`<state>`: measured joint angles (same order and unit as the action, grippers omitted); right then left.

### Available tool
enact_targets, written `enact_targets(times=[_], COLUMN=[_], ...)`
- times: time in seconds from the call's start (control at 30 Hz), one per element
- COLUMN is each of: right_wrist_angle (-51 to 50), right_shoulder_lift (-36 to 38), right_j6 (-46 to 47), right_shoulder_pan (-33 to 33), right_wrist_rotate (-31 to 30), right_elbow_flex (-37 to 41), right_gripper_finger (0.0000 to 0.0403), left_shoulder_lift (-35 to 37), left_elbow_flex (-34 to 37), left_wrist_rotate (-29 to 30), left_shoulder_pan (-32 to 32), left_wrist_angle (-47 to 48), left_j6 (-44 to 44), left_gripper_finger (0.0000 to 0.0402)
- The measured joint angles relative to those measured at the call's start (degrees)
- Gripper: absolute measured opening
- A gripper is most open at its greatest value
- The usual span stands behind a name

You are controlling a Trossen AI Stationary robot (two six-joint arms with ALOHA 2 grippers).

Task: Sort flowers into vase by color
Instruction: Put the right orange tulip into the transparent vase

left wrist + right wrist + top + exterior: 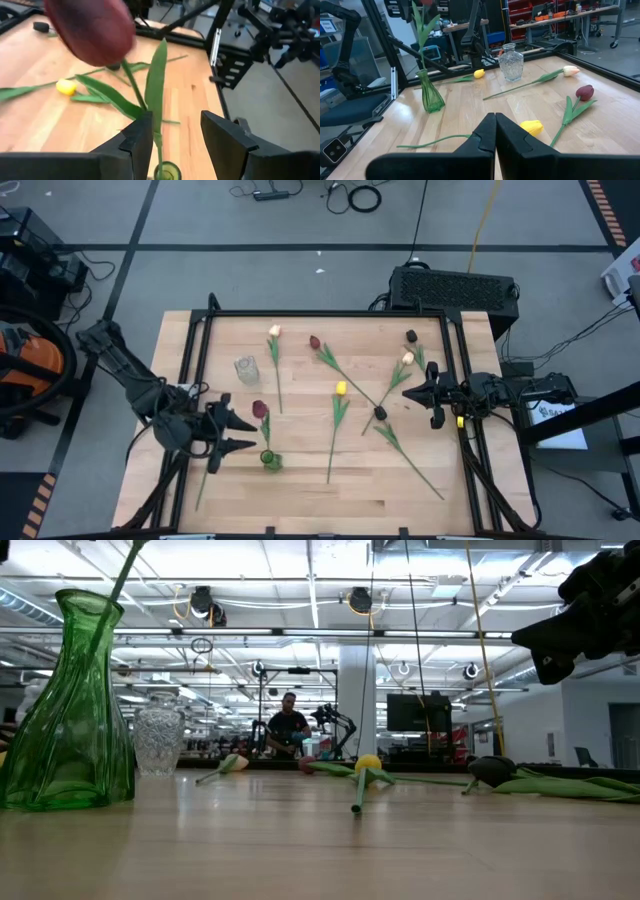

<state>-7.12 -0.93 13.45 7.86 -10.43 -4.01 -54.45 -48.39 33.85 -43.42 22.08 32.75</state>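
A dark red tulip (260, 410) stands with its stem in the green vase (270, 461) near the table's front left. My left gripper (243, 435) is open just left of the vase. In the left wrist view its fingers stand on either side of the stem (156, 145), above the vase mouth (166, 172). Several tulips lie flat on the table: a cream one (273, 332), a dark red one (314, 341), a yellow one (341, 388) and others at the right. My right gripper (410, 395) is shut and empty, above the table's right side.
A clear glass vase (246, 368) stands empty behind the green one. More tulips lie at the right: cream (407, 358), dark (411, 336) and dark (380, 412), their stems crossing. Black frame rails (200, 340) run along the table's sides. Bare wood lies at the front middle.
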Motion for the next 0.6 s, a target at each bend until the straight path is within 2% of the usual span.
enact_targets(times=[0.23, 0.4, 0.6], right_wrist_angle=[0.0, 0.0, 0.0], right_shoulder_lift=[0.0, 0.0, 0.0], right_j6=[0.0, 0.0, 0.0], right_shoulder_pan=[0.0, 0.0, 0.0], right_wrist_rotate=[0.0, 0.0, 0.0], right_elbow_flex=[0.0, 0.0, 0.0], right_gripper_finger=[0.0000, 0.0000, 0.0000], left_shoulder_lift=[0.3, 1.7, 3.9], left_elbow_flex=[-5.8, -8.4, -9.1], left_wrist_rotate=[1.8, 4.7, 13.2], left_shoulder_pan=[2.0, 2.8, 3.4], left_wrist_angle=[9.0, 8.4, 8.3], left_j6=[-0.2, -5.4, -7.9], left_gripper_finger=[0.0171, 0.0171, 0.0171])
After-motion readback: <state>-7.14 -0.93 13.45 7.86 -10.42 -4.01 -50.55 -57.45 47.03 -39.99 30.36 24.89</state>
